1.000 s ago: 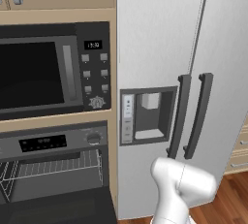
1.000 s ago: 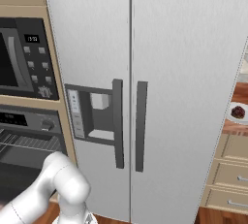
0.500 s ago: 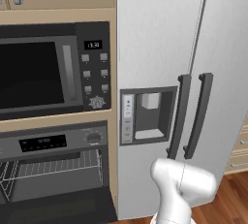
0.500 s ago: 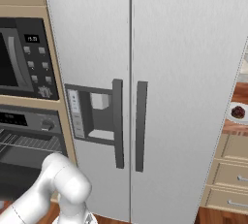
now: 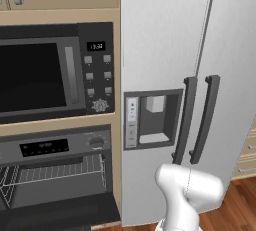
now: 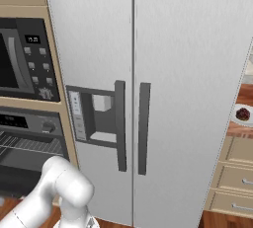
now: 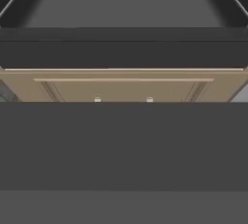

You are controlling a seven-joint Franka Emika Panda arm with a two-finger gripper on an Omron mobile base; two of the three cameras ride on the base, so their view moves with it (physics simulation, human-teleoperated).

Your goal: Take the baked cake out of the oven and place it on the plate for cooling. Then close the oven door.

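Tall stainless two-door refrigerator (image 5: 200,40), largest element of the room, with paired dark vertical handles (image 5: 197,120) at mid-height and a recessed dispenser (image 5: 152,120) in the left door. Left of it, a beige cabinet column housing the black microwave (image 5: 55,72) with its button column and round dial. Directly below, the oven (image 5: 55,170): grey control strip, dark display, one round knob (image 5: 97,142) visible at the right end, wire rack (image 5: 55,170) spanning the open cavity. Oven door (image 5: 60,215) tilted partway up from flat, seen as a dark slab along the lower edge of the left base view and as a broad dark panel in the hand view, with a beige drawer front (image 7: 123,88) between the panel and the cavity. White arm (image 5: 187,192) rising in the foreground before the refrigerator. Wood floor (image 5: 235,205) at lower right. Right of the refrigerator, a counter above beige drawers (image 6: 232,177); on it the plate (image 6: 236,118), pale and shallow, cut by the frame edge, bearing the baked cake (image 6: 243,114), small and dark reddish-brown. Gripper: fingers not visible in any view; jaws taken as spread to their widest, holding nothing discernible.
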